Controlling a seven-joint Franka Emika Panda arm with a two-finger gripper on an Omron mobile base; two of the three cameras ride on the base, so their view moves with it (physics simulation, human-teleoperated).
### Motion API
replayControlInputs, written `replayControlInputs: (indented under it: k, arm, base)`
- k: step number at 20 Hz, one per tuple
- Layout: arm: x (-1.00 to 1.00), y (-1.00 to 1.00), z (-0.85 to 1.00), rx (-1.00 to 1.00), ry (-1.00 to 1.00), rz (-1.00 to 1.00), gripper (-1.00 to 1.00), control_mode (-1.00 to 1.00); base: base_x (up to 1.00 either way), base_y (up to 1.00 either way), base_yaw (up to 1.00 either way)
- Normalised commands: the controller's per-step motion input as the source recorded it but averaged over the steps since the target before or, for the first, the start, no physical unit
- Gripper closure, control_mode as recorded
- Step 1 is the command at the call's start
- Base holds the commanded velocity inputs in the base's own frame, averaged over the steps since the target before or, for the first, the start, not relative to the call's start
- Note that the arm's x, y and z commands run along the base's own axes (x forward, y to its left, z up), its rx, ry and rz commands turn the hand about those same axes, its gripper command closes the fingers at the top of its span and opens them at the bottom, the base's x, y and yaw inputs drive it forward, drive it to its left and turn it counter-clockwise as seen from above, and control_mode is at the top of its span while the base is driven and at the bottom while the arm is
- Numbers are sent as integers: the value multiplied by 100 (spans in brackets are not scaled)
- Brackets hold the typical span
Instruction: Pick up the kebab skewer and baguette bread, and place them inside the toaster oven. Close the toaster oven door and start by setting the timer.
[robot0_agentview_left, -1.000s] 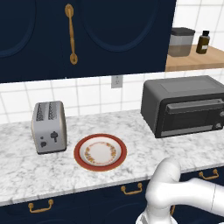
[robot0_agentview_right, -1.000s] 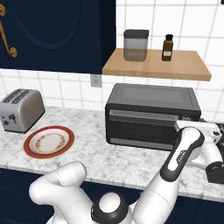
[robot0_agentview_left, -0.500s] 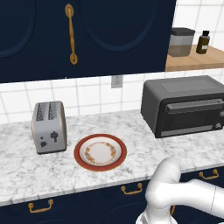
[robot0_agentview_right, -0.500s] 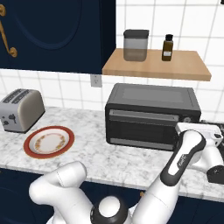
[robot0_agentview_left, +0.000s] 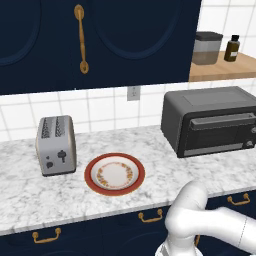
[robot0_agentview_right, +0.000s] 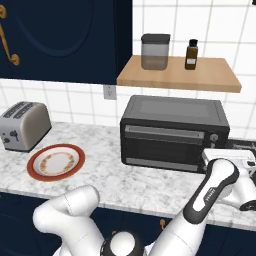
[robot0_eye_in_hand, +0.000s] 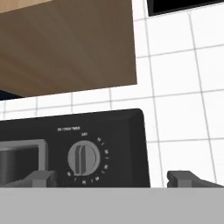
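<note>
1. I have the jaws (robot0_eye_in_hand: 113, 177) spread wide and released, with nothing between them; their two dark tips stand far apart at the bottom of the hand view.
2. The toaster oven (robot0_agentview_right: 174, 133) sits on the marble surface (robot0_agentview_right: 115, 175), just ahead of the jaws, and its door (robot0_agentview_right: 167, 146) is shut.
3. Its grey timer knob (robot0_eye_in_hand: 83, 159) lies ahead of the jaws, closer to the left tip than to the right one, untouched.
4. Above the jaws hangs the wooden shelf (robot0_agentview_right: 178, 74), carrying a canister (robot0_agentview_right: 154, 51) and a brown bottle (robot0_agentview_right: 190, 54).
5. Well away from the jaws, past the oven's far side, lie the red-rimmed plate (robot0_agentview_left: 114, 173) and the silver toaster (robot0_agentview_left: 56, 145).
</note>
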Motion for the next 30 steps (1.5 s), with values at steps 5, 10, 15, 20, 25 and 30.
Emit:
replayControlInputs:
  k: [5,10,15,20,25,30]
  arm:
    - [1,17,0,-1,0,0,-100,-100]
    - [23,2,2,-1,0,-1,-100,-100]
    - [23,0,9,-1,0,-3,-100,-100]
    - [4,-6,3,-3,0,-4,-100,-100]
    - [1,-27,0,-4,0,-4,-100,-100]
    - [15,-15,0,-3,0,-2,-100,-100]
  base:
    - [0,0,0]
    - [0,0,0]
    - [0,0,0]
    - [0,0,0]
    - [0,0,0]
    - [0,0,0]
